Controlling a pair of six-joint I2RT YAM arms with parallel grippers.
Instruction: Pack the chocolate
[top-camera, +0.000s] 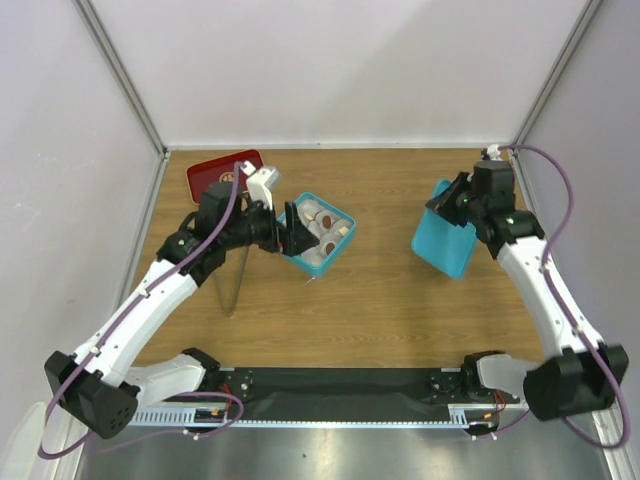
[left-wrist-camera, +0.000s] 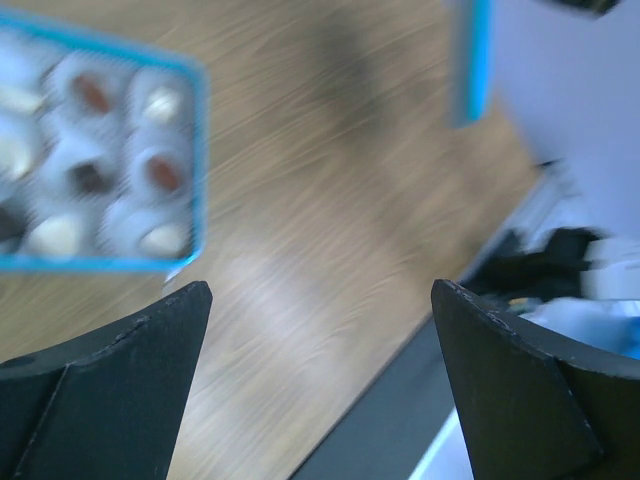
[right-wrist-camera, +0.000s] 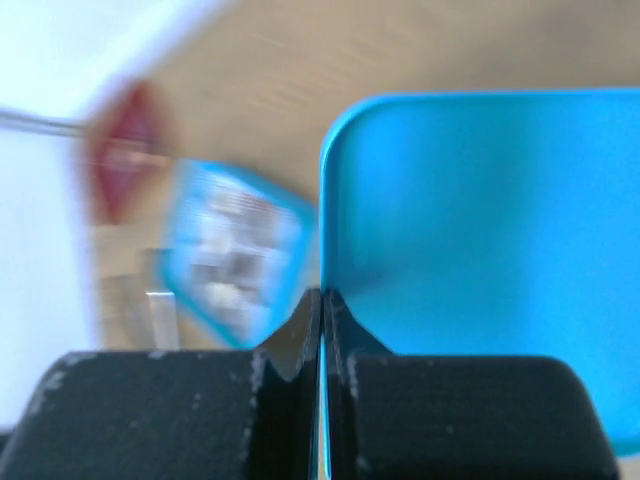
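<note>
Wood-grain table (top-camera: 380, 300) fills the mid frame of the top view, w/ pale walls around it. Left arm (top-camera: 150, 300) runs from the lower left up toward centre; right arm (top-camera: 545, 290) runs up the right side. Teal lid (top-camera: 445, 240) sits right of centre, tilted, well apart from the teal box (top-camera: 338, 250), which is just left of centre. Right gripper (right-wrist-camera: 322, 300) is clamped tight on the lid's edge, fingers pressed together w/ only the thin rim between them. Left gripper (top-camera: 292, 232) is at the box's left side, jaws spread wide apart w/ nothing between them; touching the box or not, can't tell. Red tray (top-camera: 215, 172) lies upper left, near the back wall. Inside the box, white paper cups (left-wrist-camera: 140, 215) sit in rows, each w/ a piece of chocolate (left-wrist-camera: 165, 172), some dark brown, some light tan; left wrist view is blurred, so no exact count.
</note>
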